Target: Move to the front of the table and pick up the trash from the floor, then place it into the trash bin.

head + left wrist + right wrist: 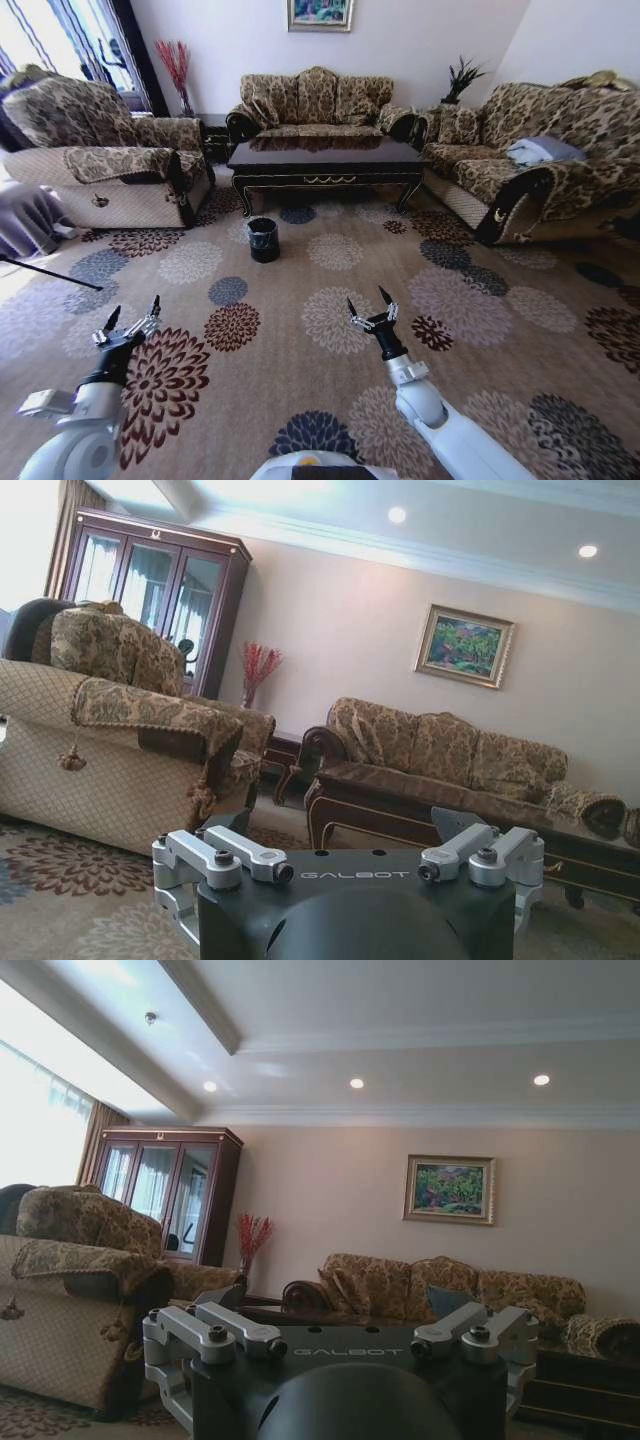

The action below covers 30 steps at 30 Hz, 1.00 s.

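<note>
Both arms are reaching forward low over the flower-patterned tan carpet (pixel 300 380), left gripper (pixel 128 322) and right gripper (pixel 370 308) spread open, holding nothing.

Sunlit sitting room, patterned sofas round a flowered carpet

The floor (pixel 290 370), a tan carpet with round flower medallions, spreads beneath and beyond the left gripper (pixel 134 308) and the right gripper (pixel 366 298). Far ahead of the right gripper a three-seat sofa (pixel 315 100) stands against a pale wall under a framed painting (pixel 320 13), with the long dark table (pixel 328 160) before it. Ahead and outward of the left gripper sits an armchair (pixel 110 150), with a bright window (pixel 30 35), a glass-fronted cabinet (pixel 160 600) and red dried stems (pixel 177 65) behind it. Outward of the right gripper is another sofa (pixel 520 160). Recessed ceiling lights (pixel 356 1083) glow overhead.
</note>
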Tool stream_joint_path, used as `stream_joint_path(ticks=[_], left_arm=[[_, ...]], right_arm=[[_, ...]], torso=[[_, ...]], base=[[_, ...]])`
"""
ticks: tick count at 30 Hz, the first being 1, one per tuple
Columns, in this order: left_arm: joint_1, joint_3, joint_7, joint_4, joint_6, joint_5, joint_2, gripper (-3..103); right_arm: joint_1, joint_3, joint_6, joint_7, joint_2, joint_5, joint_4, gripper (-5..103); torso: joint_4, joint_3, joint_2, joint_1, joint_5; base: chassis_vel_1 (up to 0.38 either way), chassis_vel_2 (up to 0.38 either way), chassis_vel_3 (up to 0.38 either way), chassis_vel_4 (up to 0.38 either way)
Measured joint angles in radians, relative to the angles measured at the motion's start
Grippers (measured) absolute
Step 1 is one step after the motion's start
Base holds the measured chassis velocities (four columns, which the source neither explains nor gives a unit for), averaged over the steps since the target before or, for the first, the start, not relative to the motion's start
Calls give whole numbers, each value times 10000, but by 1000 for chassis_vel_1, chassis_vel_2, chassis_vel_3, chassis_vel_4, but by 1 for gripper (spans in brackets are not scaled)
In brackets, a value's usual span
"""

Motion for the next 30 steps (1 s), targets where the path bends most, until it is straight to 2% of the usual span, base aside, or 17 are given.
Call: stream_joint_path(ticks=[30], left_arm=[[4,30,124,20,5,159,-43,100]], right_arm=[[-70,116,-6,5,58,-7,-6,100]], torso=[[0,732,1202,468,0]], base=[[0,0,0,0]])
